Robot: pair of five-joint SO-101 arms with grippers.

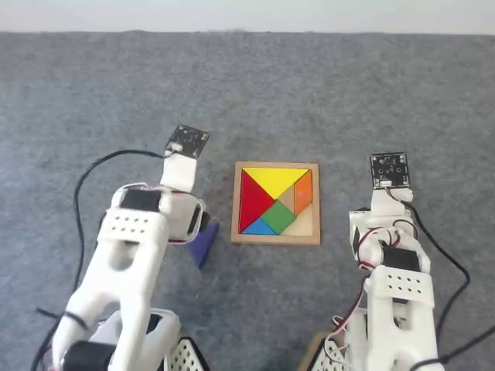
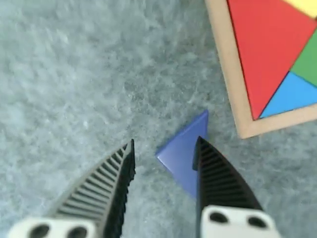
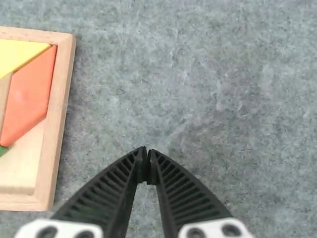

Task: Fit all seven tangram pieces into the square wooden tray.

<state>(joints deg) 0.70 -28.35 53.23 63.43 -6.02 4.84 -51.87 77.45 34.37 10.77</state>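
Left fingers (image 2: 106,193): partly open, gripping nothing — dark blue triangle (image 2: 182,148) flat on the grey surface (image 2: 59,74) between them, one side tucked against one finger.
Right fingers (image 3: 124,188): pressed together tip to tip, holding nothing, over bare surface.
Tray (image 1: 276,239): flat between the two arms, open surface on every side.
Triangle's edges: outside the tray on the left arm's side, one corner near the outer rim, not touching.
Inside the tray: red piece (image 1: 254,202), yellow piece (image 1: 274,180), green piece (image 1: 280,216), light blue piece (image 1: 259,226), orange piece (image 1: 303,192) seated.
High view: triangle half hidden under the left arm.
Right wrist view: bare wooden recess beside the orange piece — toward the right arm.
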